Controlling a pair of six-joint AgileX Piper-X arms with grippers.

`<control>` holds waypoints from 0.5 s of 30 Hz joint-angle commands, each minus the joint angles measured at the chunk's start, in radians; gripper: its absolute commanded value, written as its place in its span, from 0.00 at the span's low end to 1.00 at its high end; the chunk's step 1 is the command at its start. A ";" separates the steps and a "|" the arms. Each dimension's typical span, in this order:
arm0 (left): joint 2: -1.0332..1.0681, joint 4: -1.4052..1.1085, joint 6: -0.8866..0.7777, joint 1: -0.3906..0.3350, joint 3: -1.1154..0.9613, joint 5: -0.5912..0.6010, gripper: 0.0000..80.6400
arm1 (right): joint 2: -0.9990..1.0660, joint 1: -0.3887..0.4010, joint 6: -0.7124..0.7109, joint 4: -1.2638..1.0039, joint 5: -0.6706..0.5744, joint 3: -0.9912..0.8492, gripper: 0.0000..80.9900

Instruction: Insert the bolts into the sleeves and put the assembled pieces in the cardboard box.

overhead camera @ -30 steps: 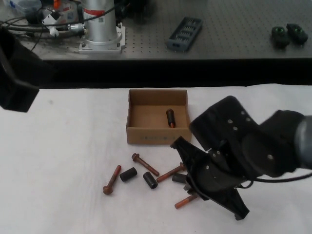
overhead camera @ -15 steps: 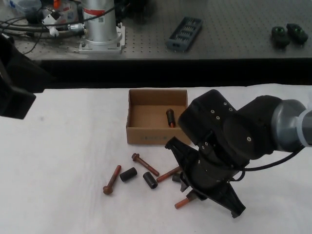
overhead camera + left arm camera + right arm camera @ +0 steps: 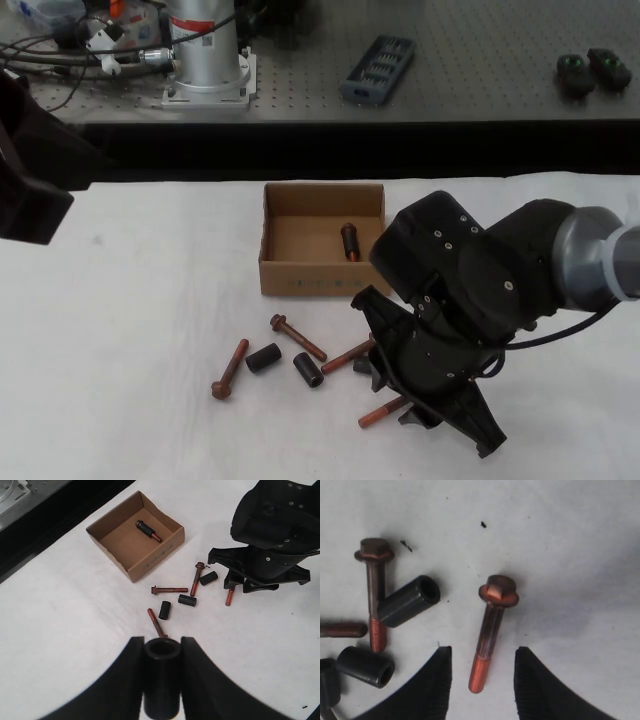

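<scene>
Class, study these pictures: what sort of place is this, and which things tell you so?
Most likely a robotics lab bench. A black robot arm hangs over a white-covered bench of loose bolts and sleeves, and behind it stands a perforated metal table with cables and a metal column.

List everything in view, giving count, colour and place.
box: one, brown cardboard, on the cloth beyond the loose parts
assembled piece: one, black sleeve on a rusty bolt, inside the box
bolts: four, rust-orange, loose on the cloth near the box
sleeves: three, black, loose among the bolts
held sleeve: one, black, gripped above the cloth
cloth: one, white, covering the bench
post: one, silver, far table
rack: one, grey-blue, far table
knobs: two, dark green, far table
left tool: one, black, shut on the held sleeve
right tool: one, black, open, straddling one bolt's threaded end
</scene>
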 commanded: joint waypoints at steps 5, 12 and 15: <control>-0.012 0.009 0.004 0.002 -0.002 -0.007 0.11 | 0.052 -0.051 0.034 -0.055 -0.019 -0.002 0.35; -0.012 0.030 0.004 0.002 -0.002 -0.007 0.11 | 0.067 -0.061 0.048 -0.061 -0.033 -0.002 0.31; -0.012 0.031 0.004 0.002 -0.002 -0.007 0.11 | 0.086 -0.061 0.048 -0.061 -0.046 -0.002 0.31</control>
